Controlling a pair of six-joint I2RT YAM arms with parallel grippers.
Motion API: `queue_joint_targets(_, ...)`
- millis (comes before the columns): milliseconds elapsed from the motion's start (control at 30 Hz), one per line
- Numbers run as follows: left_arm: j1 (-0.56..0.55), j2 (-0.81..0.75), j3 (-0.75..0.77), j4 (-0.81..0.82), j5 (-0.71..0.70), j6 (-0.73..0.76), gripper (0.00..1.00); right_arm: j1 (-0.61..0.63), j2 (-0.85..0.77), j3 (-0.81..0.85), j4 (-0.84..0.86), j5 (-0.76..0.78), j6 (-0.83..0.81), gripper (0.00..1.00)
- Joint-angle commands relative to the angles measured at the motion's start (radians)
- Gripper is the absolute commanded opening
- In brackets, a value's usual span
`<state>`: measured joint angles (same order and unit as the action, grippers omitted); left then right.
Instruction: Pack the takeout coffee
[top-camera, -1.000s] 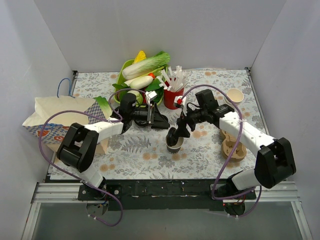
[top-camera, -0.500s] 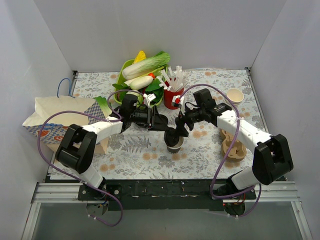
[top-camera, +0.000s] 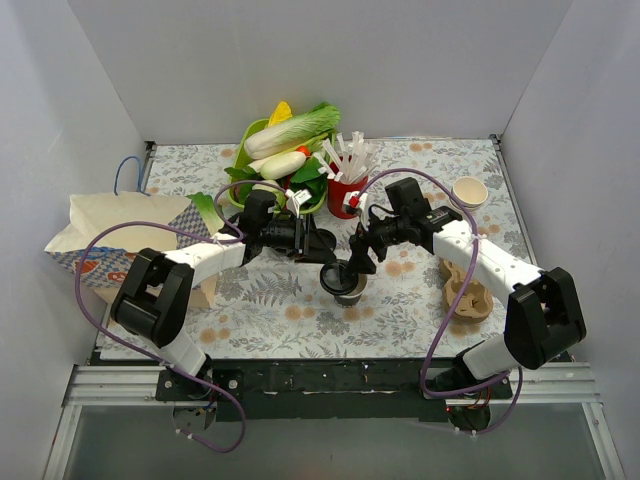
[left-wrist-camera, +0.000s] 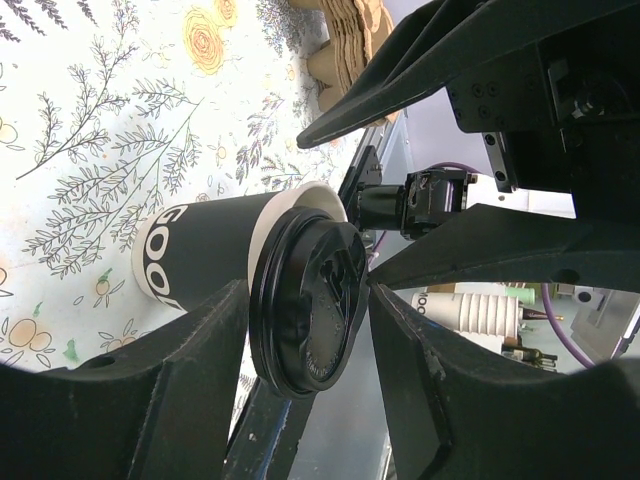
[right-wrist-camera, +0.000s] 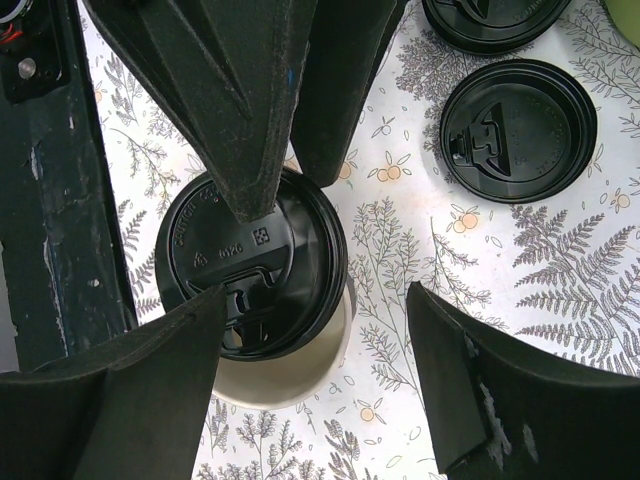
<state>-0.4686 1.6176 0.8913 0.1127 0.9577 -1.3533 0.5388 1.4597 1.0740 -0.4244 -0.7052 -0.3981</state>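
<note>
The takeout coffee cup stands upright mid-table, not yet packed. Its black lid sits skewed across the rim, leaving part of the mouth uncovered. The left gripper pinches the lid's edges, apparently to centre and press it home. The right gripper hangs spread wide astride the cup, touching nothing, probably ready to steady it. A loose lid lies near the cup. Beyond the cup stands the red straw holder.

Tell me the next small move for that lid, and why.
Probably slide the lid sideways until it centres on the cup. The left claw grips the lid off-centre, leaving a crescent of the cup's rim uncovered, while the right claw straddles the cup, open.
</note>
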Motion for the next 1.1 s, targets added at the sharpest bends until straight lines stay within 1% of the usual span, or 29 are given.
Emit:
queue_joint_targets(0, 0.001, -0.032, 0.005, 0.016, 0.004, 0.002, 0.5, 0.004, -0.015, 0.035, 0.019, 0.007, 0.005, 0.8)
queue_joint_targets(267, -0.002, -0.033, 0.0, 0.024, 0.009, -0.006, 0.5, 0.003, -0.03, 0.026, 0.009, 0.047, -0.002, 0.8)
queue_joint_targets(733, -0.033, 0.016, 0.024, 0.044, -0.013, -0.029, 0.51, 0.004, -0.038, 0.037, 0.019, 0.056, 0.041, 0.82)
queue_joint_targets(1067, -0.033, 0.027, 0.043, 0.041, -0.034, -0.026, 0.51, 0.006, -0.027, 0.04, 0.007, 0.053, 0.033, 0.83)
